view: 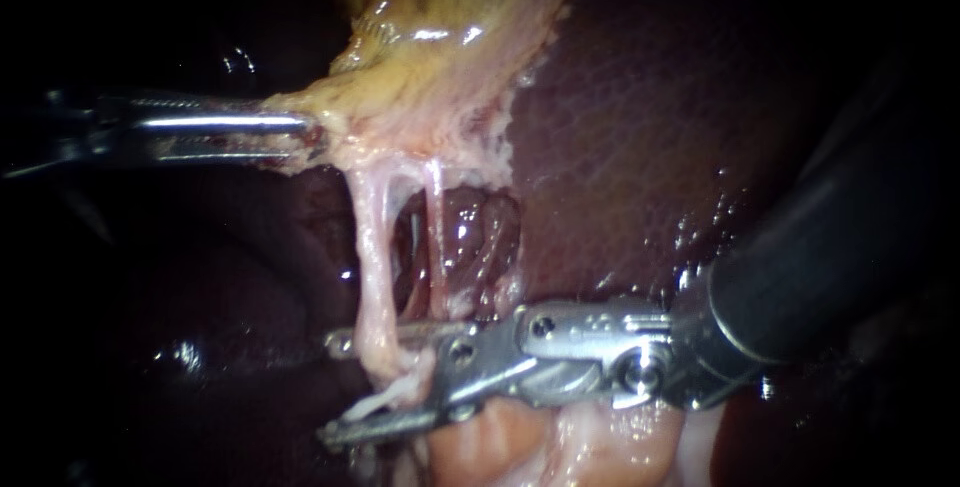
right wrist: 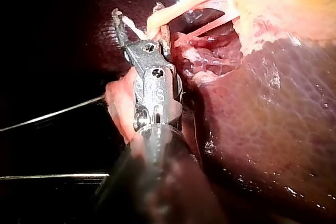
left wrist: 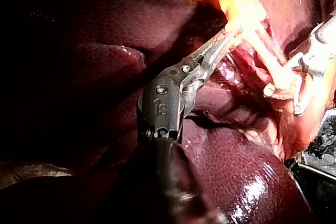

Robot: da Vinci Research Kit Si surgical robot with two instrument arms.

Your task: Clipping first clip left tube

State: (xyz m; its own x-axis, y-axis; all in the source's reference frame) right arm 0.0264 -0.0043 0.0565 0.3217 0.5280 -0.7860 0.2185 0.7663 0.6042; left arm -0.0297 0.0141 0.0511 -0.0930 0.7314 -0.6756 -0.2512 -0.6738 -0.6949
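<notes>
Left tube (view: 372, 267) hangs at lower centre between my right instrument's (view: 333, 390) parted jaws; my left instrument (view: 312, 134), upper left, clamps the gallbladder (view: 450, 47).

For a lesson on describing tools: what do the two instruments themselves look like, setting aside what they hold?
The left instrument has slim, bright silver jaws, toothed inside, on a dark metal wrist and black shaft. The right instrument is bulkier: silver jaws, hinge plates with round pins, a thick black shaft.

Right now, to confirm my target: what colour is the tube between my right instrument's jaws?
The left tube is pale pinkish-white, clearest in the endoscope view.
</notes>
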